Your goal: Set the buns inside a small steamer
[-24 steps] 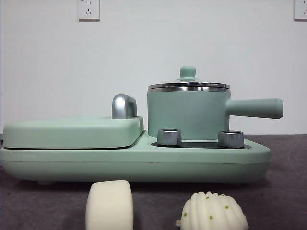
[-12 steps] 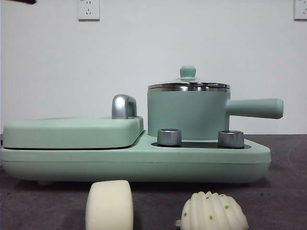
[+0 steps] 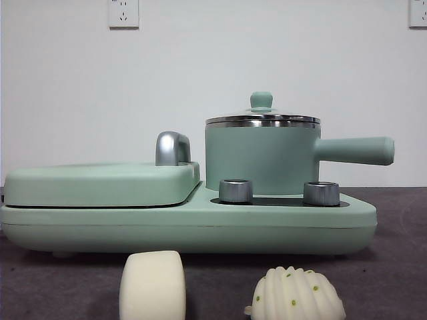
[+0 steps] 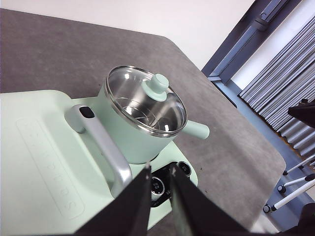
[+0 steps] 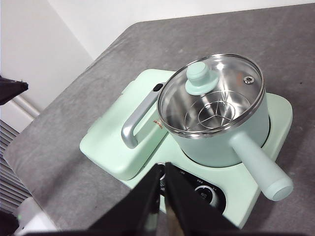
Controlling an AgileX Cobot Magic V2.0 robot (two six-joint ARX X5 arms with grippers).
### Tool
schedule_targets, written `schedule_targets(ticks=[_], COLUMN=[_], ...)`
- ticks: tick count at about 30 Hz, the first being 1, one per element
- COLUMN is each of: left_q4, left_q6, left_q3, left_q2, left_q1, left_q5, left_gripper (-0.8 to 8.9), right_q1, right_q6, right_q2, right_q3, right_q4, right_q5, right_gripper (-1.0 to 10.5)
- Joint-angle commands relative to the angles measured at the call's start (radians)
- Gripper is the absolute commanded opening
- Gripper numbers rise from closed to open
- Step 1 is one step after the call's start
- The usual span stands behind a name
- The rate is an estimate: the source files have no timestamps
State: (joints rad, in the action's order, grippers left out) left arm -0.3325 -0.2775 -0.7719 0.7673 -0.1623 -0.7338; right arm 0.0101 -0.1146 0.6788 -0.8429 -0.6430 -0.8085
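Note:
The small steamer [image 3: 260, 159], a mint-green pot with a glass lid and green knob [image 3: 261, 100], stands on the right of a mint-green cooker base [image 3: 200, 227], with its straight handle [image 3: 353, 150] pointing right. The smooth cream bun [image 3: 153, 285] and the pleated bun with green specks [image 3: 295, 295] lie on the table in front of the base. The left gripper [image 4: 160, 169] hovers high to the left of the steamer [image 4: 142, 130], jaws close together and empty. The right gripper [image 5: 163, 167] hovers high to the right of the steamer [image 5: 221, 140], jaws together and empty. No bun shows in either wrist view.
The flat griddle lid [image 3: 100, 183] with its chrome handle [image 3: 172, 148] fills the left of the base. Two steel knobs [image 3: 235, 190] [image 3: 321, 193] sit in front of the pot. Grey tabletop [image 5: 64, 142] surrounds the cooker, and its edge shows in the left wrist view [image 4: 261, 147].
A black arm tip that showed at the top left corner of the front view half a second ago is gone. The buns and the steamer have not moved.

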Motion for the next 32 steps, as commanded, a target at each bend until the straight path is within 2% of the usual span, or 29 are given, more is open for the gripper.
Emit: schedule_targets(ticks=[1,4,5,6,9,11,16,22,32], left_q4=[0.013,0.012,0.012,0.011,0.012,0.011,0.032,0.033,-0.060], left_q6=[0.013,0.012,0.011,0.008,-0.004,-0.005,-0.069,-0.095,-0.109], left_q3=[-0.022,-0.022,-0.022,-0.022,-0.022,-0.022,-0.022,-0.051,-0.274], left_q2=[0.007,0.010,0.010,0.010,0.010,0.010,0.010,0.040,0.290], left_q1=[-0.003,-0.003,-0.003,-0.003,-0.003,-0.003,-0.003,-0.036,-0.143], left_q5=[-0.007,-0.007,-0.007,-0.007,-0.007,-0.008,-0.008,-0.007,0.005], left_gripper=[1.31,3.25,3.74,4.27,4.54,4.54,4.51,4.37,4.37], right_q1=[-0.001,-0.001,-0.001,-0.001,-0.001,-0.001,-0.001,-0.008,-0.082], right_q6=[0.015,0.015,0.015,0.015,0.014,0.014,0.014,0.008,-0.006], right_q2=[0.006,0.006,0.006,0.006,0.006,0.006,0.006,0.005,0.005], right_q3=[-0.016,-0.016,-0.016,-0.016,-0.016,-0.016,-0.016,-0.016,-0.016], right_q4=[0.005,0.005,0.005,0.005,0.005,0.005,0.013,0.013,0.013], right_q5=[-0.003,-0.003,-0.002,-0.002,0.001,0.001,0.000,-0.007,-0.005], right_gripper=[0.2,0.5,1.0,2.1,4.6,5.3,5.3,5.3,5.3])
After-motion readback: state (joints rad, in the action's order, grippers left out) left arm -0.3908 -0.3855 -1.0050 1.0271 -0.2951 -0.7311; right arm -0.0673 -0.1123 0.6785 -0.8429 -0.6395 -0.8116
